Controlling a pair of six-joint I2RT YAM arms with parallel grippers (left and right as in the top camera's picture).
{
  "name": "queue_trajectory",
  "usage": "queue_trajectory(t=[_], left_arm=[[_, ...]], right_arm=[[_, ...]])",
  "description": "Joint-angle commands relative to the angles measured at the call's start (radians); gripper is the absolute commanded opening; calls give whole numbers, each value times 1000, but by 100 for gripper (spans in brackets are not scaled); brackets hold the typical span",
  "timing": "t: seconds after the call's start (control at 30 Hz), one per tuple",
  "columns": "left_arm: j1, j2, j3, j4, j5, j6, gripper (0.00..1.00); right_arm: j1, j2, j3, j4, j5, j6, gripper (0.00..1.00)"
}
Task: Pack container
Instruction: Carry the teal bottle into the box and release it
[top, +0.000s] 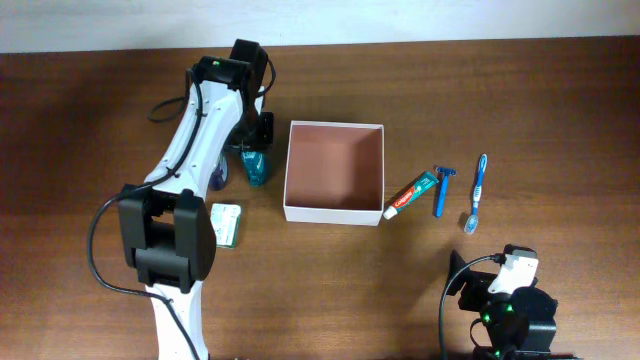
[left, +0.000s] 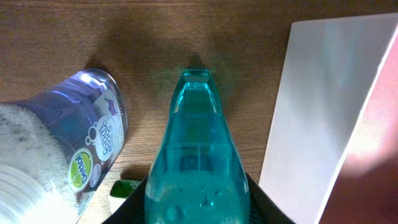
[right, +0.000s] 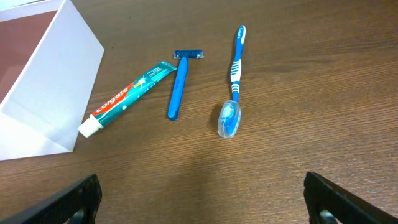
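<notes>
Dark brown wood-grain tabletop, with just a strip of pale wall showing past the far edge, so not much room to speak of.

The square, shallow, lidless container with white walls and a reddish-brown inside sits about mid-table, a bit toward the far edge. Its open top faces straight up. Being square it has no real long axis, and its sides run nearly parallel to the table edges, only slightly skewed.

Toward the right edge from it lie a white, green and red toothpaste tube with its cap nearly at the container's near-right corner, then a blue plastic razor and a blue-and-white toothbrush.

The left wrist view gives you what the overhead can't: the left gripper has its jaws snug on both sides of a translucent teal bottle. A clear purple bottle with a green label stands just beside it, and the container's white wall is on the other side.

The overhead shows the small white-and-green rectangular packet, lying toward the near-left.

The right gripper is back by the near-right corner, fingers spread wide and holding nothing.
</notes>
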Motion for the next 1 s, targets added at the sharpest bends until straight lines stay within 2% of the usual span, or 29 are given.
queue_trajectory(t=[0.0, 0.13, 0.33, 0.43, 0.57, 0.7, 0.97], left_arm=[[0, 0, 31, -35, 11, -4, 24], [0, -6, 163, -130, 11, -3, 22], [-26, -8, 545, -333, 11, 26, 21], [-69, -9, 679, -374, 16, 26, 21], [-157, -12, 705, -370, 19, -32, 21], [-262, 21, 680, -330, 18, -34, 21], [-375, 144, 657, -290, -49, -74, 22]], right_arm=[[-6, -7, 1, 2, -5, 0, 99], [-6, -6, 1, 2, -5, 0, 99], [-6, -7, 1, 2, -5, 0, 99], [-6, -7, 1, 2, -5, 0, 99], [-6, -7, 1, 2, -5, 0, 99], [-6, -7, 1, 2, -5, 0, 99], [-6, -7, 1, 2, -5, 0, 99]])
